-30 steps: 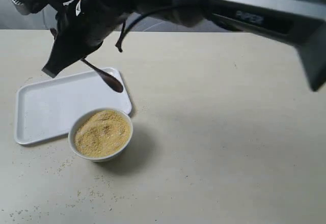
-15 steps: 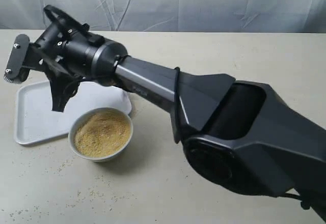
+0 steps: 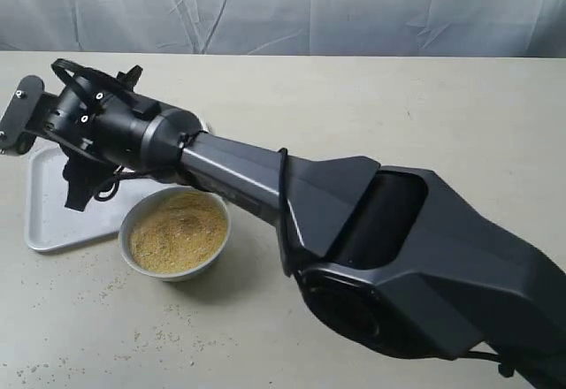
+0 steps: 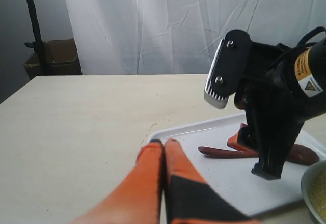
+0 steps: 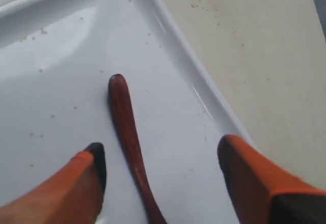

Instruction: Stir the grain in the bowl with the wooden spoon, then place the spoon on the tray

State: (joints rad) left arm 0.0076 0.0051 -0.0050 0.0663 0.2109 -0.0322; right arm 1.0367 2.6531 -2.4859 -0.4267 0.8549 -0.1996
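Note:
The wooden spoon [image 5: 125,117] lies flat on the white tray [image 5: 61,56], between the spread fingers of my open right gripper [image 5: 160,150], touching neither. From the left wrist view the spoon [image 4: 224,152] rests on the tray [image 4: 214,183] under the right gripper [image 4: 249,158]. In the exterior view the right gripper [image 3: 75,190] hangs low over the tray [image 3: 44,225] and the arm hides the spoon. The white bowl [image 3: 177,274] of yellow-tan grain [image 3: 177,230] stands just in front of the tray. My left gripper [image 4: 163,143] is shut and empty, near the tray's corner.
The right arm's bulky body [image 3: 398,265] covers the middle and right of the exterior view. Stray grain specks [image 3: 159,336] dot the table in front of the bowl. A cardboard box [image 4: 53,58] and a black pole [image 4: 35,25] stand beyond the table.
A second ago the right gripper held the spoon in the air above the tray and bowl. It has come down to the left over the tray, let go, and the spoon now lies there.

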